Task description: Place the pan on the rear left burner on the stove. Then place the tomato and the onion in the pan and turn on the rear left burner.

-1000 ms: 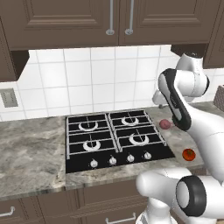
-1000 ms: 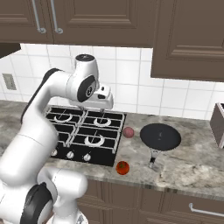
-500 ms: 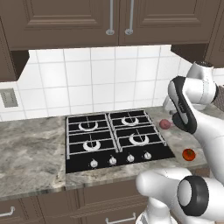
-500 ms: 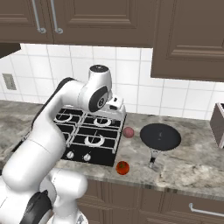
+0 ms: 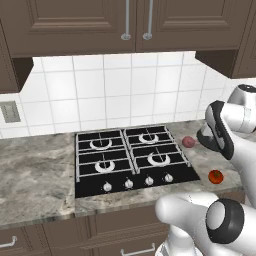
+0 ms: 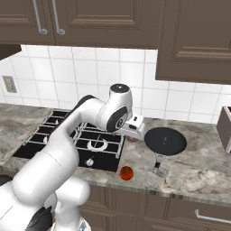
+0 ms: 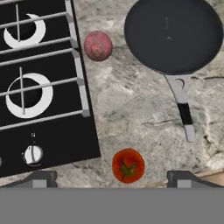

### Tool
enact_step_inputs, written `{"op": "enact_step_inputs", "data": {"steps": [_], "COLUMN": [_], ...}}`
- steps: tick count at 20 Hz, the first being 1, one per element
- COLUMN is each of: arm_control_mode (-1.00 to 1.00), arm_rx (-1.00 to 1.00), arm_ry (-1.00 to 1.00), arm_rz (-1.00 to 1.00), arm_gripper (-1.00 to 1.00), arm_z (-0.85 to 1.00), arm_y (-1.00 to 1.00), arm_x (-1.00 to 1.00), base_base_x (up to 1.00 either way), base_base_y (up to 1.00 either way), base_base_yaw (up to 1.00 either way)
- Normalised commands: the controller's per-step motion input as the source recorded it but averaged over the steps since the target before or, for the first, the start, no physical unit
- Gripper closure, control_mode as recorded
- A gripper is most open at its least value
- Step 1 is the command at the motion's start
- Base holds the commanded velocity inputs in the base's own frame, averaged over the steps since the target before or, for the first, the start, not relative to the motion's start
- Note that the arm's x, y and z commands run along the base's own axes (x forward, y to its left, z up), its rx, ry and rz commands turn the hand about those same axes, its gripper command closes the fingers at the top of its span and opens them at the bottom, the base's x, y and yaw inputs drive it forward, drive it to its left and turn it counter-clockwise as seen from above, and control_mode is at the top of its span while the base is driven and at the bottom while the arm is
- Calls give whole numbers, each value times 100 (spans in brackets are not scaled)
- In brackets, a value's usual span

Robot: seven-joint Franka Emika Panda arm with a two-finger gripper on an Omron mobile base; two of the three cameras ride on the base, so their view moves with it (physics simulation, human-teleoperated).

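Observation:
The black pan [image 7: 173,33] lies on the counter right of the stove [image 7: 48,127], its handle [image 7: 183,107] pointing toward the counter's front edge. The dull pink onion [image 7: 98,45] rests between the stove and the pan. The glossy tomato [image 7: 128,165] sits near the front edge. My gripper [image 7: 112,183] hangs open above the counter, over the tomato and onion, holding nothing. From the right base view the gripper [image 6: 137,133] hovers just left of the pan [image 6: 165,140], above the onion [image 6: 132,139]. The rear left burner [image 5: 101,144] is bare.
Silver knobs [image 5: 128,183] line the stove's front edge. A tiled wall [image 5: 115,90] and dark cabinets [image 5: 125,25] stand behind and above. A brown box [image 6: 224,122] stands at the counter's far right. Marble counter [image 5: 35,175] stretches left of the stove.
My arm has swung right, from above the stove's right burners to above the counter between stove and pan. Pan, onion and tomato have stayed put. The gripper stays open.

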Motion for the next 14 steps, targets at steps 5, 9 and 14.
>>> {"op": "enact_step_inputs", "data": {"steps": [5, 9, 14], "arm_control_mode": [-100, -100, -100], "arm_rx": [0, 0, 0], "arm_ry": [4, 6, 5], "arm_rz": [-8, -8, -7], "arm_gripper": [-100, -100, -100], "arm_z": [-25, -17, -19], "arm_y": [-48, -44, -45], "arm_x": [0, 0, 0], "base_base_x": [0, 0, 0], "base_base_y": [0, 0, 0], "base_base_yaw": [0, 0, 0]}}
